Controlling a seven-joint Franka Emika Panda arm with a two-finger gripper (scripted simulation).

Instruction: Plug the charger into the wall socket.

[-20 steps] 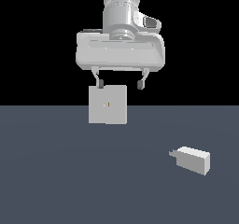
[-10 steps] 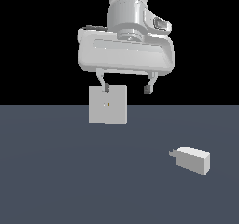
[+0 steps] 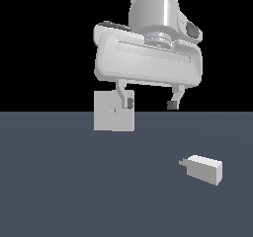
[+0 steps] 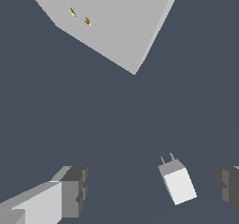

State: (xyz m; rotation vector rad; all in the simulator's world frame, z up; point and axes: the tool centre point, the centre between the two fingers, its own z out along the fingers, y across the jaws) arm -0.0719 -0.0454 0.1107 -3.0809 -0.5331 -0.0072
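The charger (image 3: 202, 168) is a small white block with a short grey prong stub, lying on the dark floor at the exterior view's right. It also shows in the wrist view (image 4: 178, 182), between my two fingers and well below them. The wall socket (image 3: 112, 117) is a pale upright square plate with tiny orange marks at its centre, at the exterior view's left; in the wrist view (image 4: 116, 17) its orange marks are plain. My gripper (image 3: 150, 103) hangs open and empty, high above the floor, up and to the left of the charger, its left finger (image 3: 127, 101) in front of the socket.
The dark grey floor (image 3: 74, 191) spreads around both things. Black background lies behind the socket.
My gripper has moved toward the exterior view's right and nearer the camera, staying open. The charger and the socket have not moved.
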